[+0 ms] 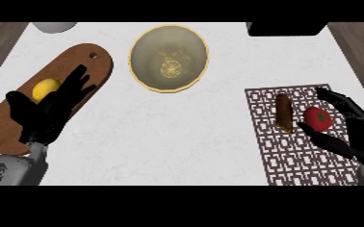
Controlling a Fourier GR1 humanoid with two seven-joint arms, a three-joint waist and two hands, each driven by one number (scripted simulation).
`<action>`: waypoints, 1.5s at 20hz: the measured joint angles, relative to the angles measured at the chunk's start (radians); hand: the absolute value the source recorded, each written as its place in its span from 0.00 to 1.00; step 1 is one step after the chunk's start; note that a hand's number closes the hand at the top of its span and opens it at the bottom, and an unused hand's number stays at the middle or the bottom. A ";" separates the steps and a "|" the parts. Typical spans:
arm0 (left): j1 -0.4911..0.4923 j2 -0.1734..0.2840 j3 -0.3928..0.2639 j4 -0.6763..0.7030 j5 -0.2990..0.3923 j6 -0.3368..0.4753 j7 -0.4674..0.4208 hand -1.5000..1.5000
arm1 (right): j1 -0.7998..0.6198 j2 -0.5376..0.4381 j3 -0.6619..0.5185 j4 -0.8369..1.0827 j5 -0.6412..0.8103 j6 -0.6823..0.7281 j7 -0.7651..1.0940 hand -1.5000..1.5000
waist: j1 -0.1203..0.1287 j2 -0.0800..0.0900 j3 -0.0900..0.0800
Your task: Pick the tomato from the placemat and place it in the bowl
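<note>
Desk point(213, 139): pale marbled top seen from my head camera, carrying everything below; a grey rounded object and a dark block sit at its far edge, too cropped for me to name.
Placemat point(298, 158): dark lattice mat on the right side of the desk, holding the tomato and a brown stick-shaped item point(284, 113) whose long axis runs away from me.
Board point(71, 81): brown wooden board on the left, lying slantwise, with a yellow lemon-like fruit point(46, 89) on it.
Bowl point(169, 57): gold-rimmed, far centre, well apart from the mat; I see nothing inside it but the pattern on its bottom.
Left hand point(43, 110): at the left over the board, fingers straight and spread, resting, holding nothing.
Right hand point(340, 125): at the mat's right edge, fingers curved open to either side of the tomato, one branch past its far side and one on its near side; I judge they have not closed on it yet.
Tomato point(318, 119): red, round, green-capped, on the mat's right part just beside the brown item, lying in the opening of my right hand.
Key relation: my right hand is by far the nearer one; the tomato sits to its left, and the bowl lies up and to the left of it, so the carry should cross the brown item.
</note>
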 measured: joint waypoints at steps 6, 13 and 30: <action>-0.029 -0.008 0.026 0.044 -0.008 -0.048 -0.006 0.50 | 0.046 -0.047 -0.020 -0.081 0.106 -0.057 -0.046 0.00 | 0.000 -0.003 -0.001; -0.044 -0.005 0.042 0.042 -0.008 -0.064 0.016 0.50 | 0.055 -0.239 -0.006 -0.254 0.245 -0.039 0.313 0.00 | 0.003 -0.005 -0.004; -0.068 -0.043 0.075 0.049 -0.047 -0.101 0.040 0.50 | -0.214 -0.359 0.186 -0.438 0.329 0.387 1.050 0.00 | 0.018 -0.002 -0.002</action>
